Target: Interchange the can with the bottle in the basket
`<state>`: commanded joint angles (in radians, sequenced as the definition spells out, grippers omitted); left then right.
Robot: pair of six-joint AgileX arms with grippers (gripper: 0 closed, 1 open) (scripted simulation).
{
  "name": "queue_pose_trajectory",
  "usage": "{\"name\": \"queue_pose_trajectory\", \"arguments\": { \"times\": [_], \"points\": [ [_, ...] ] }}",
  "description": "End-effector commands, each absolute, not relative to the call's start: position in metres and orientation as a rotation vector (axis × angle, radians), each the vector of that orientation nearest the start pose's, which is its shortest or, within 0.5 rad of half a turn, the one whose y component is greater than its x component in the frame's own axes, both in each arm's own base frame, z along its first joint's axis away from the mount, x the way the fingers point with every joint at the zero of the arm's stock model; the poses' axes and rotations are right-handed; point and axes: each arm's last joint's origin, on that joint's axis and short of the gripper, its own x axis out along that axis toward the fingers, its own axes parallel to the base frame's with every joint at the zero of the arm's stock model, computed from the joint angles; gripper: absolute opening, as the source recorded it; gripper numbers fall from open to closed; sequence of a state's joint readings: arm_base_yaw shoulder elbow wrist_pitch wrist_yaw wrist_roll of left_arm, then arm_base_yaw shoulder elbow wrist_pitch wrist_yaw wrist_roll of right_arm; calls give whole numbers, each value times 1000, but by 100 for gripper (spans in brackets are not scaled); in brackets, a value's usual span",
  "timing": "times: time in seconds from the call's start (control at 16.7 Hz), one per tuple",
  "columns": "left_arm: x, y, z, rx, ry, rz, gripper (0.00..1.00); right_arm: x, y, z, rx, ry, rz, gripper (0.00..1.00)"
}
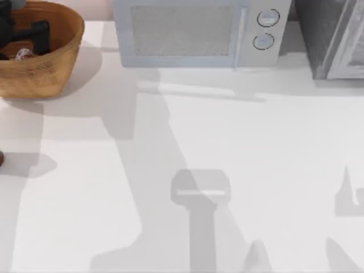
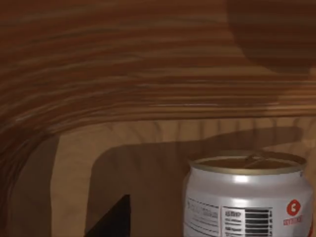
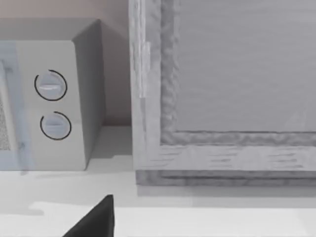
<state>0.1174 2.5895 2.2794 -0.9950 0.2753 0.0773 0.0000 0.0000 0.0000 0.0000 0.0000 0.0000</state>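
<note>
The orange-brown woven basket (image 1: 54, 62) stands at the table's far left corner. Inside it, upright on the floor, is a silver can (image 2: 249, 197) with a red logo; its top also shows from above as the can (image 1: 24, 54). My left gripper (image 1: 25, 33) is down inside the basket, open. One black fingertip (image 2: 112, 219) stands beside the can with a gap between them. A dark brown sliver (image 1: 1, 159) sits on the table at the left edge, too cut off to tell whether it is the bottle. My right gripper is near the far right, open, one fingertip (image 3: 96, 219) over the table.
A grey microwave (image 1: 193, 31) with two round knobs stands along the back edge. A second grey appliance (image 1: 335, 37) with a framed door fills the back right corner. The basket's ribbed wall (image 2: 123, 74) rises close behind the can.
</note>
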Motion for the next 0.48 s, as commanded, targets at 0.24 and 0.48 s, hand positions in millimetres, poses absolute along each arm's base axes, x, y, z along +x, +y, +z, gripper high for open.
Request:
{"name": "queue_pose_trajectory", "arguments": {
  "times": [0.24, 0.48],
  "points": [
    [525, 61, 126, -194, 1273, -164, 92, 106, -1, 160, 0, 0, 0, 100],
    [525, 61, 126, -194, 1273, -164, 62, 106, -1, 160, 0, 0, 0, 100]
  ]
}}
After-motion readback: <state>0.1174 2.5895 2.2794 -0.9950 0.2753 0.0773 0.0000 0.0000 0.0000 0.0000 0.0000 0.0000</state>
